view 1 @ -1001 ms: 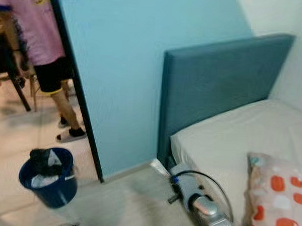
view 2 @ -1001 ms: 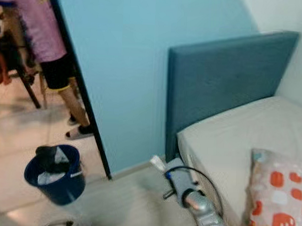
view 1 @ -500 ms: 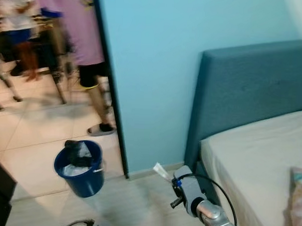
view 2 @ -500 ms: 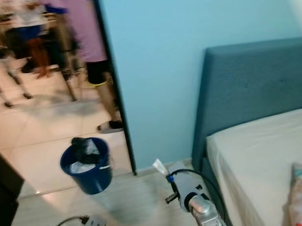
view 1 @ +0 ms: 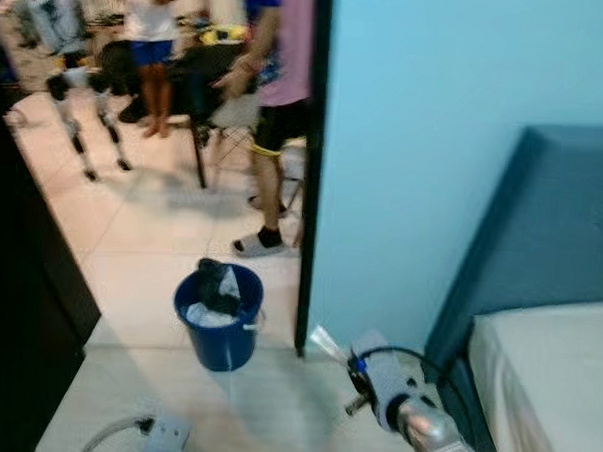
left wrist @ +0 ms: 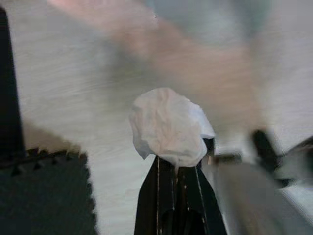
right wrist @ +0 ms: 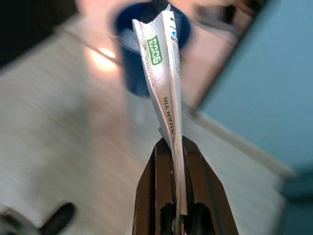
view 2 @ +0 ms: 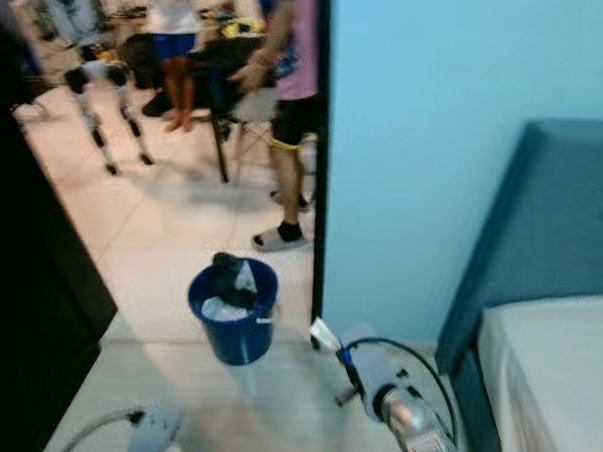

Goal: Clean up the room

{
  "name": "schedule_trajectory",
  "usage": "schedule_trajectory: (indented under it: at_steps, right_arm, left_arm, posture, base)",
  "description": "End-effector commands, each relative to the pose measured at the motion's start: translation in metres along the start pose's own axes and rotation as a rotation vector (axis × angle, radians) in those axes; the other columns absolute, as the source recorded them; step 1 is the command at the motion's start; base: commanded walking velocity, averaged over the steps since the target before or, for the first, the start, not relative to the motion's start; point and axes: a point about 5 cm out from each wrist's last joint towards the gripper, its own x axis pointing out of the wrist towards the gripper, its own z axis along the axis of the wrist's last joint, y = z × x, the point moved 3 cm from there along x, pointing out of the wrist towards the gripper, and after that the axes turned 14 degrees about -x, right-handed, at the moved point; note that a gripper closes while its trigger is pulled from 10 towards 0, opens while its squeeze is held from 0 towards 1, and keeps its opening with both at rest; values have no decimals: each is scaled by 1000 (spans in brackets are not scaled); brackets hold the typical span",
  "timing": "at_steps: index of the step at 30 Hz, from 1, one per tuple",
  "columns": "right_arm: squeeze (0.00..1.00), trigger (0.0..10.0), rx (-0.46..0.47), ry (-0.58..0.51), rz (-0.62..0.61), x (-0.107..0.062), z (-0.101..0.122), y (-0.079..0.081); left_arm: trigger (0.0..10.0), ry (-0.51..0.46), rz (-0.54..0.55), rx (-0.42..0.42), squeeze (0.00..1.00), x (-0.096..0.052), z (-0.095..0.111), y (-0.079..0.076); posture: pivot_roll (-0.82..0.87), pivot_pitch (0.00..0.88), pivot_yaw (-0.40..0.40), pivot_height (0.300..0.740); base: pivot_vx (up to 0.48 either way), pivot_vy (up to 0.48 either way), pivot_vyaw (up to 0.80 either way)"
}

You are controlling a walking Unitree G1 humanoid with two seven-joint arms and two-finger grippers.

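Tissue [left wrist: 168, 126], crumpled into a soft white wad, sits clamped between the left gripper [left wrist: 178, 164] fingers. Round blue plastic bucket [view 1: 218, 317] stands on pale tiles by the doorway. Right gripper [right wrist: 172, 147] pinches a flat, creased printed wrapper [right wrist: 164, 68] near the padded headboard [view 1: 526, 246].

Blue headboard [view 1: 541, 246], white mattress [view 1: 555, 387], people beyond the doorway.

Home bedroom, padded headboard [view 1: 542, 226], mattress [view 1: 550, 382], tiled hallway floor [view 1: 150, 249]
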Motion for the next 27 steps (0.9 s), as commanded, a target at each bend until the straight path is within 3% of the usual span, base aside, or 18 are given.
schedule_trajectory:
  at_steps: [1, 7, 11, 13, 18, 27]
  right_arm:
    - [0, 10000, -8, 33, 16, -4, -10, 2]
    - [0, 10000, -9, 38, 25, -2, -10, 5]
    - [0, 10000, -10, 36, 33, -2, -10, 6]
    - [0, 10000, -22, 30, 34, -2, -9, 6]
    - [0, 10000, -8, 32, 24, -2, -9, 6]
    - [0, 10000, -10, 37, 33, -2, -9, 5]
  left_arm:
    - [10000, -16, -22, -27, 0, 2, 4, -9]
    - [10000, -88, -83, -36, 0, 6, 30, -30]
    - [10000, -105, -93, -40, 0, 6, 36, -33]
    - [10000, -150, -121, -53, 0, 7, 51, -40]
    - [10000, -175, -142, -61, 0, 7, 59, -45]
    - [10000, -247, -211, -65, 0, 5, 84, -58]
  posture:
    - [-178, 0, -23, 740]
    - [-173, 0, -17, 740]
    - [-170, 0, -17, 740]
    - [-167, 0, -14, 740]
    - [-167, 0, -14, 740]
    - [-170, 0, -16, 740]
  base:
    - [0, 0, 800]
    - [371, 0, 133]
    - [480, 0, 0]
    - [480, 0, 800]
    - [480, 0, 758]
    - [480, 0, 0]
